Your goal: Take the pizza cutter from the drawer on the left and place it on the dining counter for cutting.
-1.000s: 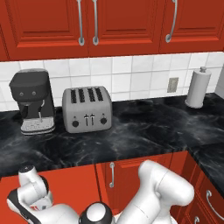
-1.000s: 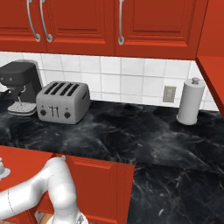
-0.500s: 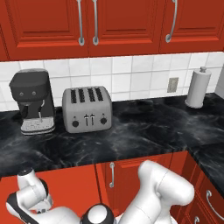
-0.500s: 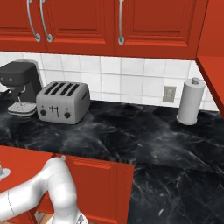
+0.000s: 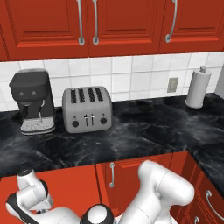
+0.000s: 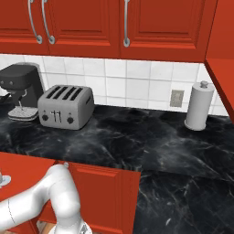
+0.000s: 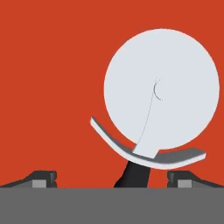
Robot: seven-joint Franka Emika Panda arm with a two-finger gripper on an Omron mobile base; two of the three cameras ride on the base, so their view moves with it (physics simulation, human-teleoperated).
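Observation:
The pizza cutter lies on the plain red floor of the drawer, its round silvery-white wheel close up in the hand view. Its short black handle runs down between my two fingertips. My gripper hangs open right over the handle, with one fingertip on each side and neither touching it. In the left base view my hand reaches down into the open drawer at the lower left, below the worktop. The dining counter is out of view.
On the black worktop under the tiled wall stand a coffee machine, a grey toaster and a paper towel roll. Below its edge is a narrow red cabinet door with an upright handle. Red wall cabinets hang above.
My hand has sunk a little lower into the drawer. The jaws have stayed wide open and the worktop things have not moved.

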